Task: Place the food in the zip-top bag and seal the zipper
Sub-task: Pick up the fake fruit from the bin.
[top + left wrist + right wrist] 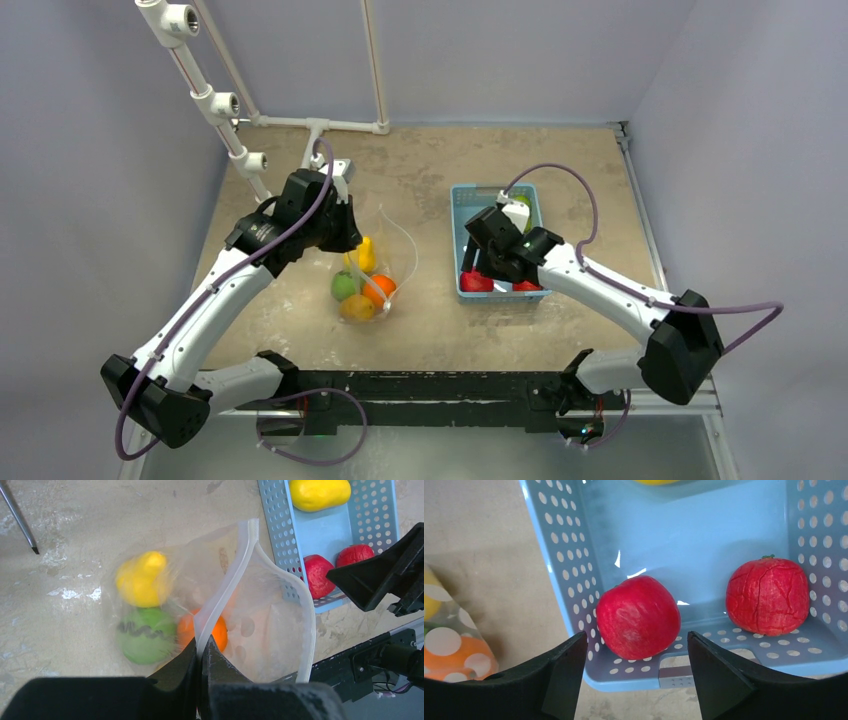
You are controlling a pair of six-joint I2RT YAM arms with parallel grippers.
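The clear zip-top bag lies left of centre, mouth open. Inside it are a yellow fruit, a dark-striped green one and an orange one. My left gripper is shut on the whitish zipper at the mouth edge and holds it up. My right gripper stands open over the near end of the light-blue basket, its fingers on either side of a smooth red fruit without touching it. A wrinkled red fruit lies to its right and a yellow fruit at the far end.
A white pipe frame stands at the back left, with a thin metal rod near it. Walls close in the table on three sides. A black bar with the arm bases runs along the near edge.
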